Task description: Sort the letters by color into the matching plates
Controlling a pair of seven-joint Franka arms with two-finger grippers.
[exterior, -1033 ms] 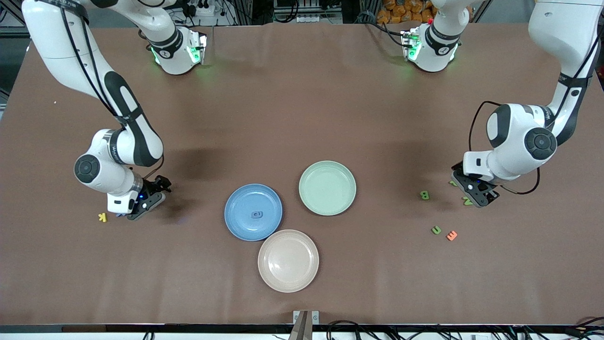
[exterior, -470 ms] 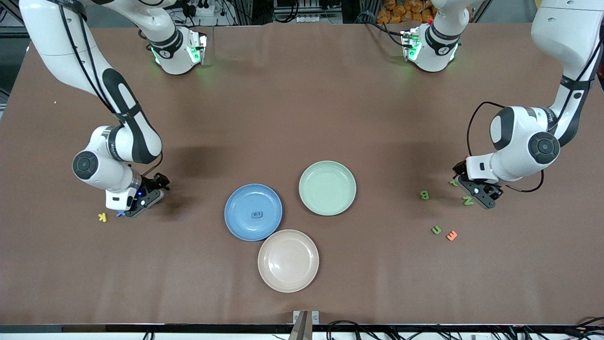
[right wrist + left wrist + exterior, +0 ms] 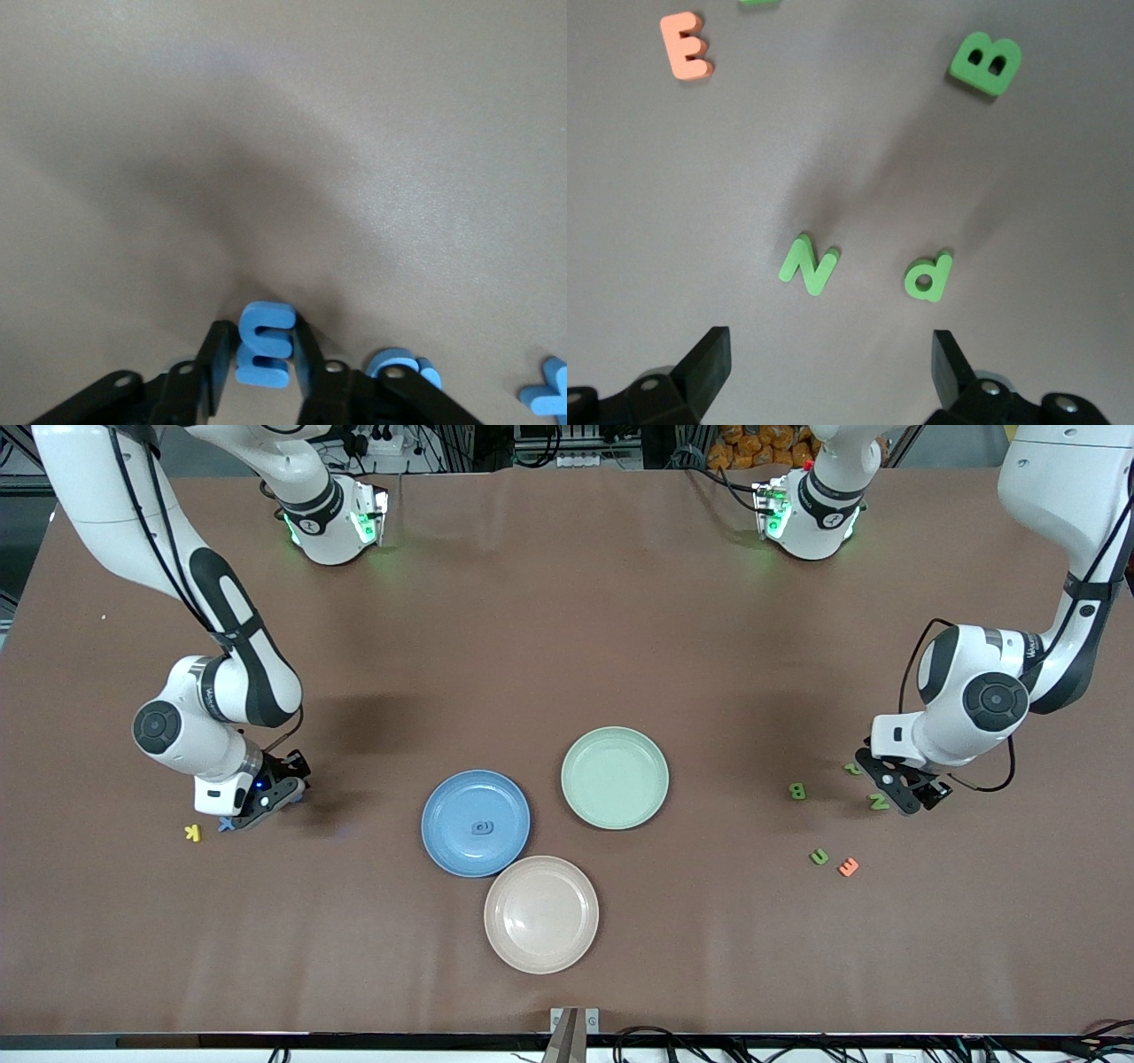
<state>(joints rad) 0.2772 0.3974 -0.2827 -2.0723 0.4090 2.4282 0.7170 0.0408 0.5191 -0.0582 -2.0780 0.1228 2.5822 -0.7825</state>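
Note:
My right gripper (image 3: 259, 802) is down at the table near the right arm's end, and its jaws are closing on a blue letter (image 3: 264, 343). Two more blue letters (image 3: 394, 366) (image 3: 545, 394) lie close by; one (image 3: 226, 825) peeks out beside the gripper. The blue plate (image 3: 443, 806) holds one blue letter (image 3: 481, 828). The mint green plate (image 3: 614, 777) holds nothing. My left gripper (image 3: 831, 367) hangs open low over green letters N (image 3: 808, 264) and d (image 3: 928, 277). Green B (image 3: 797, 790) and green U (image 3: 819, 856) lie near them.
A beige plate (image 3: 540, 914) sits nearer the front camera than the blue plate, touching its rim. A yellow K (image 3: 191, 833) lies beside the right gripper. An orange E (image 3: 848, 866) lies next to the green U.
The right gripper has started closing its jaws onto the blue letter. The left gripper has shifted slightly toward the left arm's end of the table.

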